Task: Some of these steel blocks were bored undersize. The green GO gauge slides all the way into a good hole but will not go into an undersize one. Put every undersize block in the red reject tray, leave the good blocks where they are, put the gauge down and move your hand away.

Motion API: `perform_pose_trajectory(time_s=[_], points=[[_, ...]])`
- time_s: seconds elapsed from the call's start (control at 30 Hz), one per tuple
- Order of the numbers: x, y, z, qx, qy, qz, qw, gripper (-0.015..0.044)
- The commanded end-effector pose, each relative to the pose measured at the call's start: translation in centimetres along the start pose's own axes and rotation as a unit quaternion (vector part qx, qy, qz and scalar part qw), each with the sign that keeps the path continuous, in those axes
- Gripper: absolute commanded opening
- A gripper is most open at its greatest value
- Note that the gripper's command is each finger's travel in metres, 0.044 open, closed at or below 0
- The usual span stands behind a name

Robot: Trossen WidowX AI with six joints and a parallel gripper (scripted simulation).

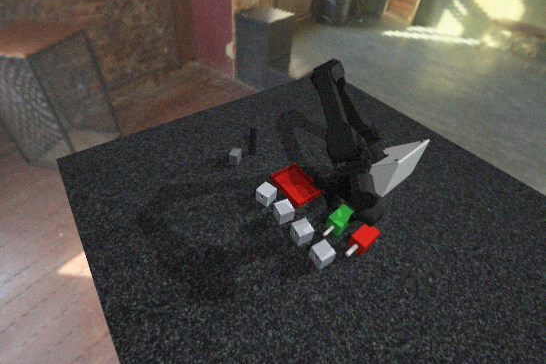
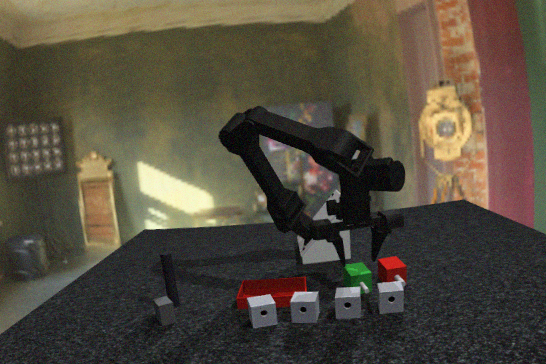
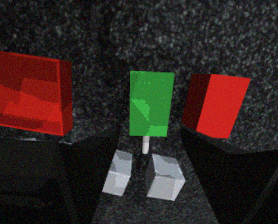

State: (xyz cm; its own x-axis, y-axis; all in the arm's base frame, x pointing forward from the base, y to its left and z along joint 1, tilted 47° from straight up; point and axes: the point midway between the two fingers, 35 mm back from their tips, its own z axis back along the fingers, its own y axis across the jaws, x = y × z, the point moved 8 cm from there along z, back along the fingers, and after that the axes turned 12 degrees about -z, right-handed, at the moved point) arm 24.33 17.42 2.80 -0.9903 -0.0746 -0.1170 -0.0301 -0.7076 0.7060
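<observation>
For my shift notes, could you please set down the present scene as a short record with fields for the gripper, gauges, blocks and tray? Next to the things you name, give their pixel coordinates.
gripper: open, poised above the green gauge (image 1: 340, 219) (image 2: 358, 276) (image 3: 151, 103), nothing held
green gauge: on the table, pin toward the row of blocks
red gauge (image 1: 364, 239) (image 2: 392, 269) (image 3: 223, 106): on the table beside the green one
steel blocks: four in a row, holes visible, none in the tray
red reject tray (image 1: 285, 187) (image 2: 242, 295) (image 3: 65, 97): no block inside
undersize blocks: cannot tell by sight
</observation>
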Motion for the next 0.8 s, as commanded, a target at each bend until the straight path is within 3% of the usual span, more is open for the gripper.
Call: perform_pose_trajectory(time_s=[0.0,0.77], points=[[0.1,0.0,-0.6,0.003,0.001,0.004,1.0,0.03],[-0.1,-0.1,-3.8,0.004,0.001,0.004,1.0,0.03]])
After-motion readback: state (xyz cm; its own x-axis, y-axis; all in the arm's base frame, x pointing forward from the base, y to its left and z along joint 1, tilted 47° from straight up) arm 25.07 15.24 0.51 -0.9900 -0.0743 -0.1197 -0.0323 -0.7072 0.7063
